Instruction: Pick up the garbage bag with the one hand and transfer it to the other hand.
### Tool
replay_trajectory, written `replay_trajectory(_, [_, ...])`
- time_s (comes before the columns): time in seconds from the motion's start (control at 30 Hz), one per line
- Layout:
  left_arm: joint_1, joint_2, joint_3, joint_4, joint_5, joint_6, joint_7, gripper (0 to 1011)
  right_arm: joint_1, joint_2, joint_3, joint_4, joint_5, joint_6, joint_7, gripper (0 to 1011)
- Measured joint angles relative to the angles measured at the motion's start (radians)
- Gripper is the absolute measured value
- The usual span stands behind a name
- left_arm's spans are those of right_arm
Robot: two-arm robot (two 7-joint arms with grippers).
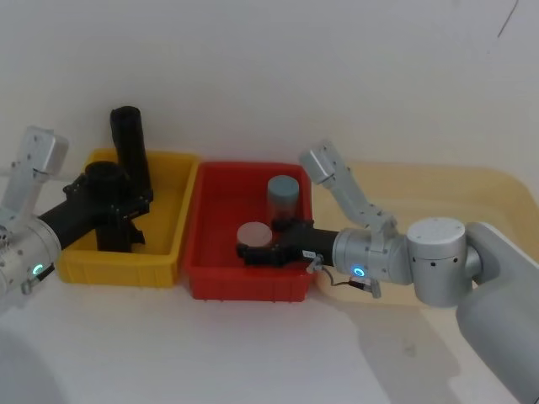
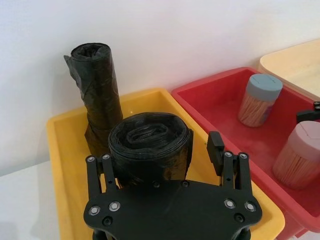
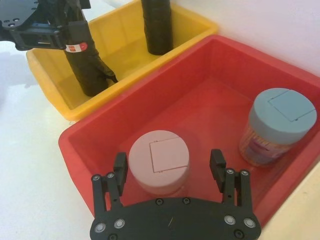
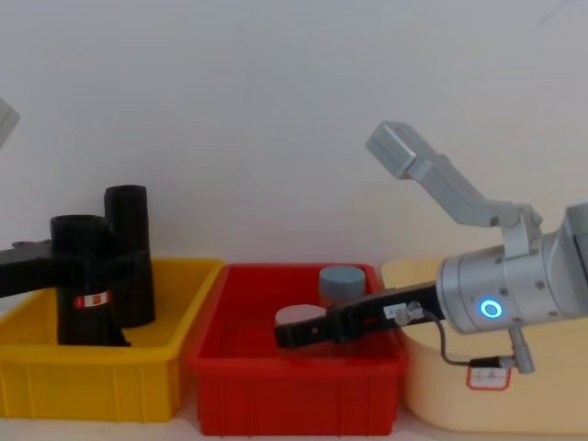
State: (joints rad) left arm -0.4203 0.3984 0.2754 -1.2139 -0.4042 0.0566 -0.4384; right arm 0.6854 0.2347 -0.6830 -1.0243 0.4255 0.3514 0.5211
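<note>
Left wrist view puts the left pincer (image 2: pixel 157 147) spread wide around the bag (image 2: pixel 150 165). The thick black roll stands upright between the two fingers. One finger (image 2: pixel 100 172) lies against its side, and the other sits just beside it with a sliver of yellow showing between. The fingers reach the roll near its upper end. In the right wrist view the red-and-white label (image 3: pixel 76 48) shows just under that pincer.

The bag's lower end is down inside the yellow bin (image 2: pixel 65 145); whether it rests on the bin's floor I cannot tell. Just behind the bag a slim roll (image 2: pixel 97 95), plain black, stands at the bin's far wall and rises higher than the bag.

In the head view, bag and left pincer sit at the left of the frame, with the green-ringed arm coming in from the lower left. The red bin (image 1: pixel 202 278) is at the middle of the frame, side by side with the yellow one.

The right pincer (image 3: pixel 167 167) is low inside the red bin, also wide open, with a finger on either side of the pink jar (image 3: pixel 160 160) and a clear gap on only one side. The blue jar (image 3: pixel 280 120) stands nearby, toward the bin's upper right corner in the head view. The blue-ringed arm enters from the right of the frame, above a cream tray (image 1: pixel 472 189). Both bins stand on the white table (image 1: pixel 253 353). The bag is well apart from the right pincer.
</note>
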Motion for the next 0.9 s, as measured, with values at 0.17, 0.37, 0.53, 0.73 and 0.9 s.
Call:
replay_trajectory(0.17, [0.004, 0.003, 0.003, -0.004, -0.004, 0.0, -0.003, 1001, 0.005, -0.005, -0.003, 0.009, -0.008, -0.001, 0.008, 1001])
replay_trajectory(0.37, [0.007, 0.005, 0.005, -0.008, -0.008, 0.0, -0.003, 1001, 0.008, -0.01, -0.005, 0.016, -0.015, -0.004, 0.013, 1001])
replay_trajectory(0.53, [0.009, 0.007, 0.005, -0.011, -0.01, 0.0, -0.003, 1001, 0.01, -0.013, -0.005, 0.02, -0.018, -0.005, 0.016, 931])
replay_trajectory(0.73, [0.01, 0.008, 0.006, -0.012, -0.011, 0.001, -0.003, 933, 0.011, -0.015, -0.005, 0.023, -0.02, -0.006, 0.018, 806])
replay_trajectory(0.9, [0.01, 0.008, 0.007, -0.013, -0.012, 0.001, -0.002, 775, 0.012, -0.016, -0.006, 0.026, -0.022, -0.007, 0.02, 666])
